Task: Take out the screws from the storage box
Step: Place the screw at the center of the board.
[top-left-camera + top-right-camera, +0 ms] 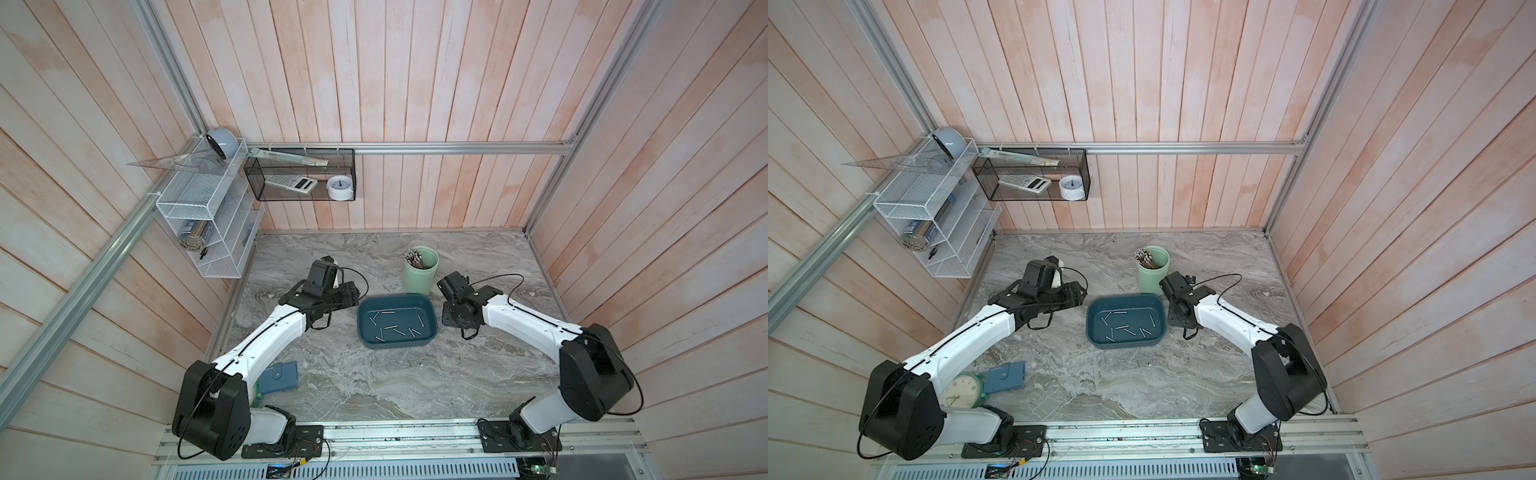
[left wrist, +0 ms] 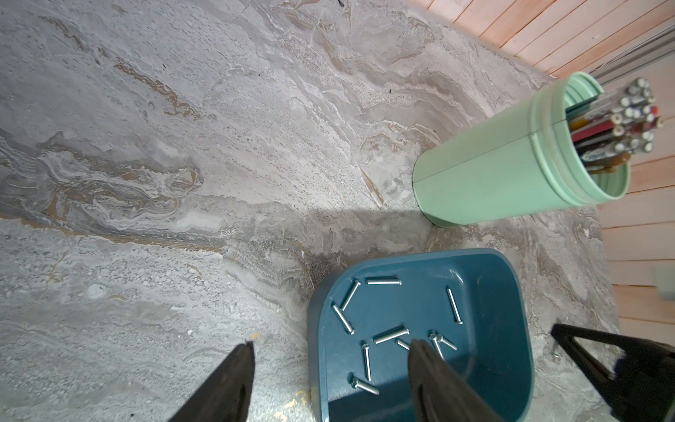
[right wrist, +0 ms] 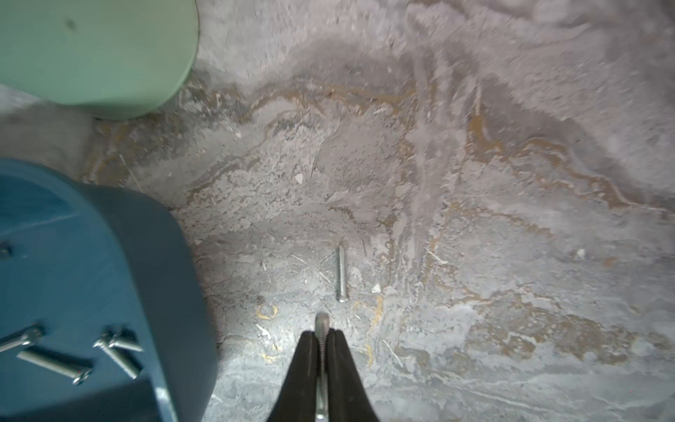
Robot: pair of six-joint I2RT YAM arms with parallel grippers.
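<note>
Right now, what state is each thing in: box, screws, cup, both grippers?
storage box: upright, screws inside.
screws: lying loose on its floor.
table screw: flat, outside the box.
held screw: clamped, head poking out.
right gripper: shut on held screw.
left gripper: open, empty.
green cup: upright, holding pencils.

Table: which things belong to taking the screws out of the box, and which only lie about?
Job: box; screws in it; held screw in right fingers; loose screw on table.
Idle: cup; pencils; blue case; clock.
</note>
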